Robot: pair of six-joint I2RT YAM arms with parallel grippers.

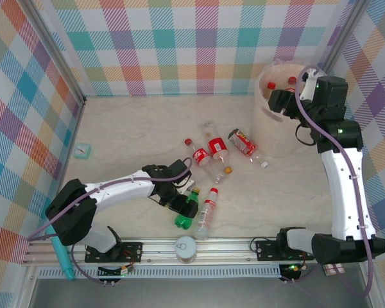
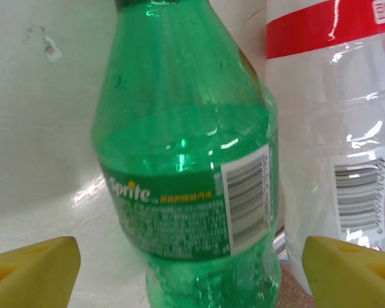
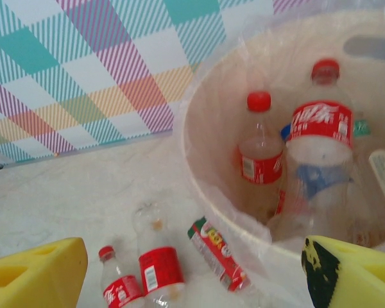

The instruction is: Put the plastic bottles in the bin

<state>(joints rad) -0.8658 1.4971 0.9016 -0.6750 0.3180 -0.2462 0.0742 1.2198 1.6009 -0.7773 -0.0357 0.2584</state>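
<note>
Table [image 1: 128, 128] open far left, btl cluster [image 1: 218, 151] mid-table, clear btl [image 2: 346, 128] crowding green btl [image 2: 186, 160] on right

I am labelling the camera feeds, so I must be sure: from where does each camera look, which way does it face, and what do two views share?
Top external: above and behind the bases, looking down on the table; both arms, left hand and right hand show.
Left wrist: on the left arm, close on the green bottle; its yellow fingers show at both sides.
Right wrist: on the right arm, facing down into the bin; its yellow fingers show.
Shared: top and right wrist both show the bin.
</note>
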